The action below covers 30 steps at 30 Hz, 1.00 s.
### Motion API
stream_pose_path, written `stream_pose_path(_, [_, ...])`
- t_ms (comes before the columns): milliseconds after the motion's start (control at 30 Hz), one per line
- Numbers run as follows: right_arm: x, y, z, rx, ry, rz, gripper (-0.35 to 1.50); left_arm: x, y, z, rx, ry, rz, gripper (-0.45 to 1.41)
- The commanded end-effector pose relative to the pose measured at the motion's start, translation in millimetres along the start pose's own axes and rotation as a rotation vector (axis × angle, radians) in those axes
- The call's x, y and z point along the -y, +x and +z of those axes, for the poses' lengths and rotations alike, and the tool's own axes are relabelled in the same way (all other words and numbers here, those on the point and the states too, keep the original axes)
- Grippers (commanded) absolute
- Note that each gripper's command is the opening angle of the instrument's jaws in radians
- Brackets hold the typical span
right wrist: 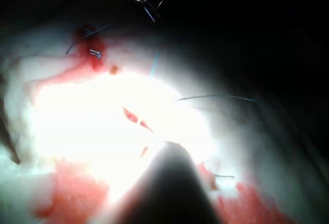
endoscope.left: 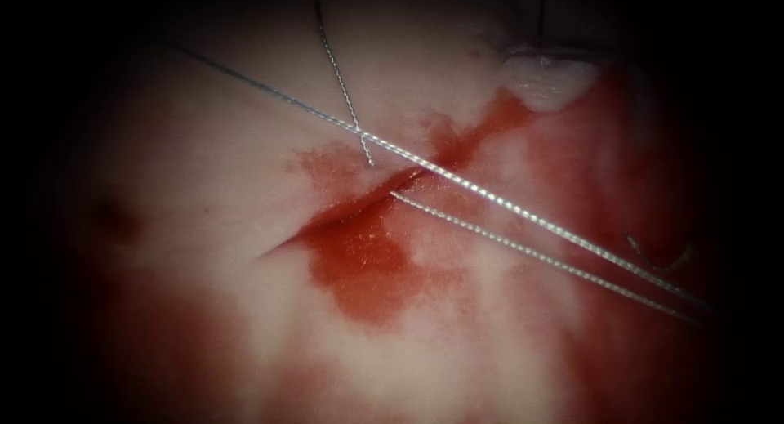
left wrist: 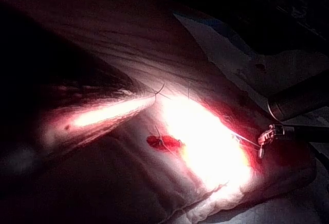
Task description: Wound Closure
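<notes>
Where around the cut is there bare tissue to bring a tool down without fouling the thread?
The tissue left of the cut is bare, bordered above by the long thread. Below the red fluid it is also bare. Right of the cut is crowded: two thread strands run side by side, and a third crosses the upper one just above the cut.

The endoscope view is lit at its centre and heavily darkened toward every edge and corner, where detail is lost. The thread [endoscope.left: 490, 197] is caught as bright glints, and wet sheen is seen on the red fluid [endoscope.left: 359, 269]. In both wrist views the tissue [left wrist: 205, 147] is burnt out to white glare, surrounded by deep shadow, and softly blurred
</notes>
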Motion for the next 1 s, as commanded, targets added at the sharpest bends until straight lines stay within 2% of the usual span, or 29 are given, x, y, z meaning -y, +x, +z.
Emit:
stream_pose_path(33, [0.5, 1.2, -0.7, -0.005, -0.003, -0.004, -0.35, 0.8, 0.6, 0.6, -0.007, 0.003, -0.005, -0.45])
stream_pose_path(267, [0.6, 1.0, -0.8, -0.006, -0.002, -0.006, -0.35, 1.0, -0.1, 0.4, 0.004, 0.004, -0.006, -0.45])
stream_pose_path(533, [0.6, 1.0, -0.8, -0.006, -0.002, -0.005, -0.35, 2.2, -3.0, -0.8, 0.034, 0.021, -0.016, -0.45])
stream_pose_path(667, [0.6, 0.9, -0.8, -0.005, -0.002, -0.005, -0.35, 2.4, -3.4, -1.1, 0.049, 0.026, -0.024, -0.45])
stream_pose_path(933, [0.7, 1.6, -1.5, -0.029, -0.008, 0.004, -0.35, 1.6, -1.2, -0.4, 0.02, -0.002, -0.037, -0.45])
stream_pose_path(967, [0.8, 1.8, -1.7, -0.036, -0.02, 0.007, -0.35, 1.4, -0.8, -0.2, 0.009, -0.011, -0.041, -0.45])
stream_pose_path(1000, [1.0, 2.6, -2.4, -0.079, -0.051, 0.017, -0.35, 0.7, 0.6, 0.3, -0.023, -0.039, -0.05, -0.45])
